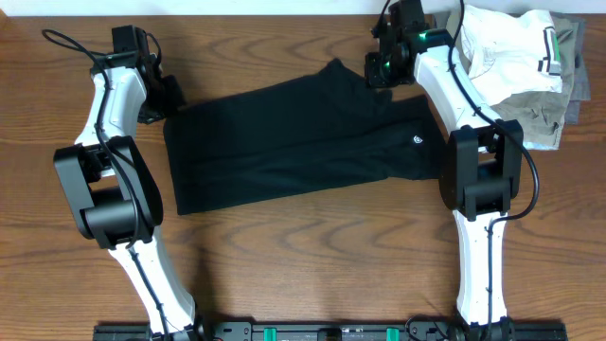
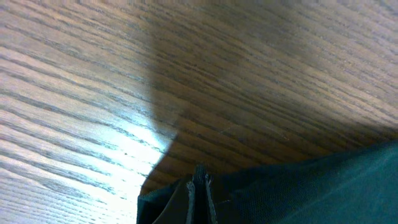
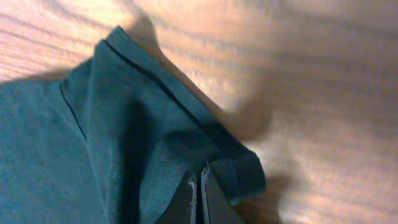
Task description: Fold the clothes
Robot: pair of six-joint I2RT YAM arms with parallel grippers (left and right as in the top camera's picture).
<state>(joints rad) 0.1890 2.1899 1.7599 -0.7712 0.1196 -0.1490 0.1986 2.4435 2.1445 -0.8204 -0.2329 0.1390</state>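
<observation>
The black garment [image 1: 294, 142] lies spread across the middle of the wooden table, with a tiny white logo near its right end. My left gripper [image 1: 163, 104] is at its upper left corner; in the left wrist view [image 2: 200, 186] the jaws are shut on the dark cloth edge [image 2: 298, 186]. My right gripper [image 1: 379, 71] is at the upper right edge; in the right wrist view [image 3: 199, 186] the jaws are shut on a bunched, hemmed fold of the garment [image 3: 124, 124].
A white folded garment with striped trim [image 1: 507, 47] lies on olive and grey folded garments [image 1: 544, 118] at the back right corner. Bare wood table [image 1: 312, 256] runs along the front.
</observation>
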